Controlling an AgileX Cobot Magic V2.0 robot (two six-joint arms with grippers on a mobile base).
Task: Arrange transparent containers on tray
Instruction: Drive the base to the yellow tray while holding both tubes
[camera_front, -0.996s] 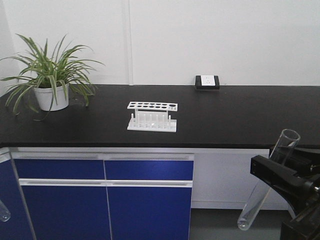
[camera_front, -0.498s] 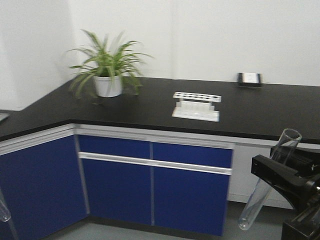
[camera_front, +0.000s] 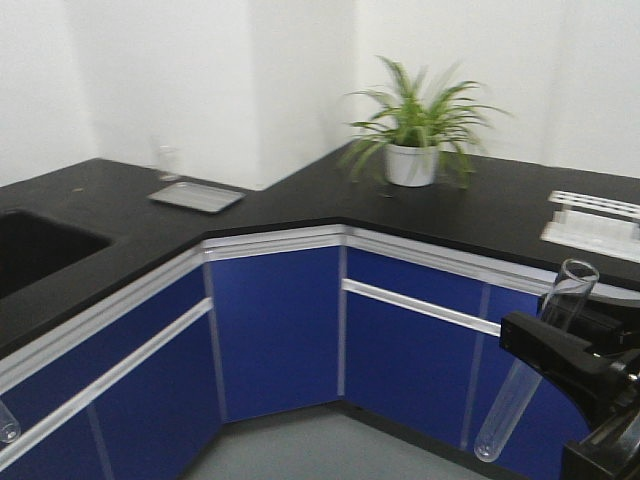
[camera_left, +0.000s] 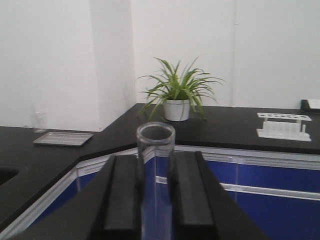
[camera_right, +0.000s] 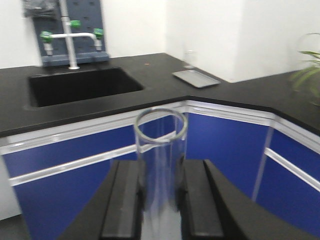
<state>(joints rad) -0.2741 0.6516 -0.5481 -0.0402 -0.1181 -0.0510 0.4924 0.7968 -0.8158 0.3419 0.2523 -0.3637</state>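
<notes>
Each gripper holds one clear glass test tube. In the left wrist view the left gripper (camera_left: 156, 160) is shut on an upright tube (camera_left: 156, 136), whose open rim stands above the black fingers. The front view shows only that tube's round bottom (camera_front: 6, 430), at the lower left edge. The right gripper (camera_right: 161, 167) is shut on a second tube (camera_right: 161, 131). From the front this gripper (camera_front: 555, 338) sits at the lower right, its tube (camera_front: 503, 412) tilted with the rim up. The bright yellow tray is out of view.
An L-shaped black counter (camera_front: 300, 205) over blue cabinets carries a flat grey tray (camera_front: 196, 196) near the corner. Beside that tray stands a small glass (camera_left: 38, 121). Also on the counter are a potted plant (camera_front: 415, 140) and a white tube rack (camera_front: 595, 225). At the left are a sink (camera_right: 80, 85) and a faucet (camera_right: 70, 42).
The whole view has swung left: plant and rack slid to the right, and the corner, grey tray and sink came into sight. Both tubes stay gripped as before.
</notes>
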